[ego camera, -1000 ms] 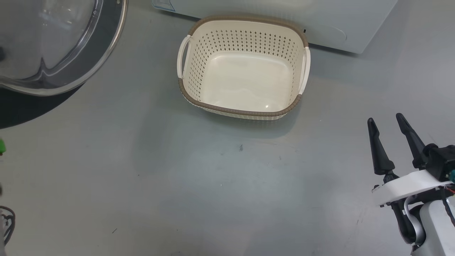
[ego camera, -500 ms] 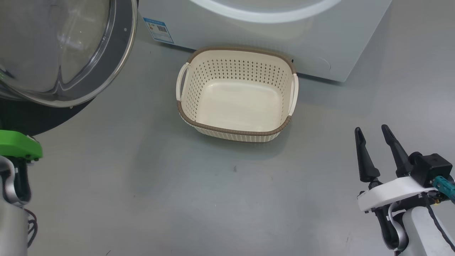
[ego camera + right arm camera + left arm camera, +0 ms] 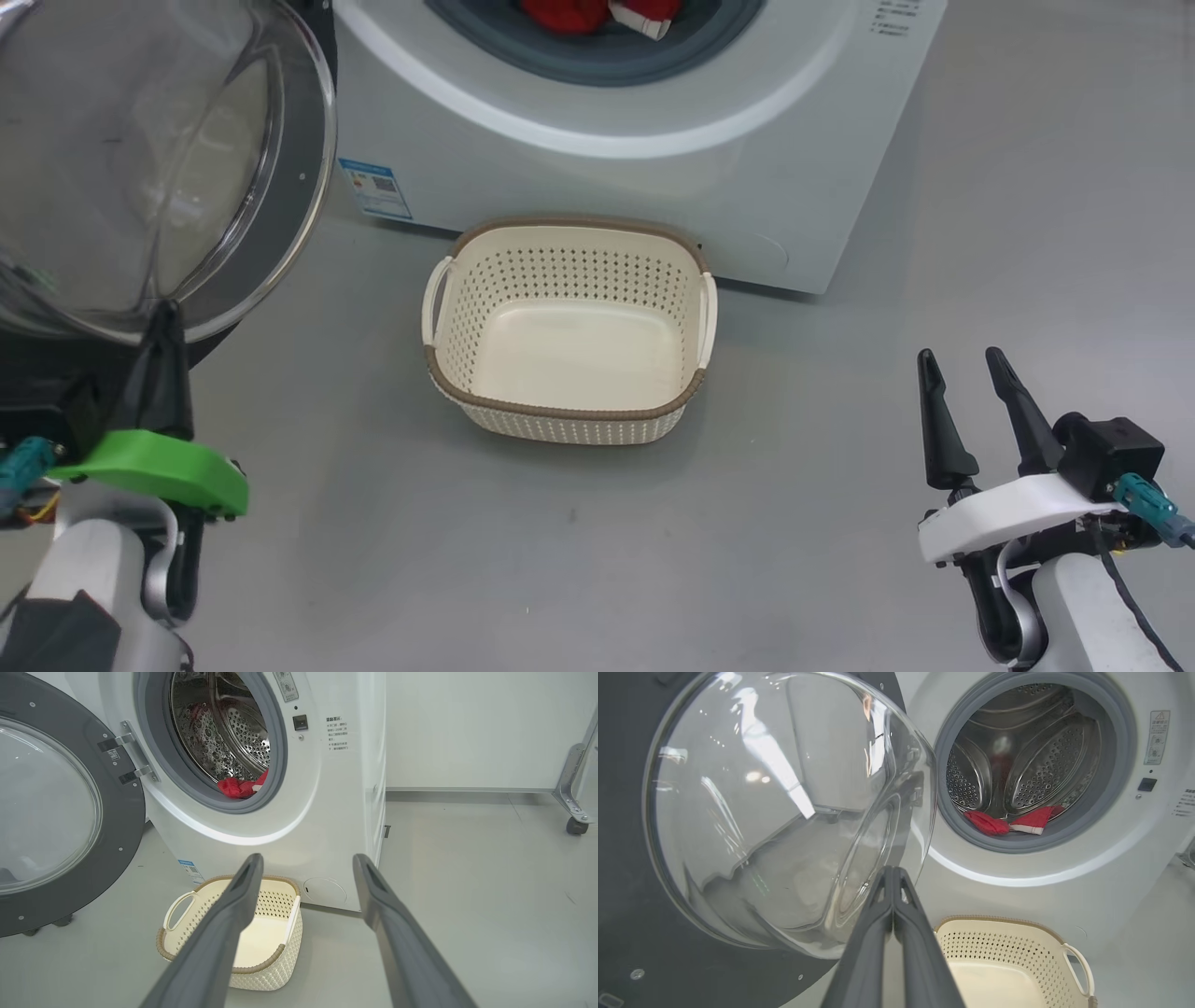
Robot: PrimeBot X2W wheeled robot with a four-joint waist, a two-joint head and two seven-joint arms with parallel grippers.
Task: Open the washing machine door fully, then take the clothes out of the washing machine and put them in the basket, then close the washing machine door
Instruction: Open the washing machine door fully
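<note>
The washing machine [image 3: 653, 177] stands with its port open, and the clothes [image 3: 597, 13], red with white trim, lie at the drum's front lip [image 3: 1008, 822] [image 3: 238, 787]. The washing machine door [image 3: 140, 168] is swung out to the left, its glass bowl bulging toward me [image 3: 784, 812]. On the floor in front of the machine sits the cream basket [image 3: 569, 350], with nothing in it. My left gripper [image 3: 168, 313] is shut on nothing, its tips [image 3: 892, 871] just before the door's lower glass edge; whether they touch it I cannot tell. My right gripper [image 3: 959, 357] hangs open at the lower right [image 3: 307, 858], well apart from the basket.
Grey floor [image 3: 579, 560] spreads between both arms and the basket. A blue label [image 3: 373, 187] marks the machine's lower left front. In the right wrist view a wheeled metal frame [image 3: 577, 788] stands at the far right by a white wall [image 3: 467, 728].
The head camera has tilted up, bringing the machine's port and the clothes into view. My left arm with its shut gripper has come into the picture at the lower left.
</note>
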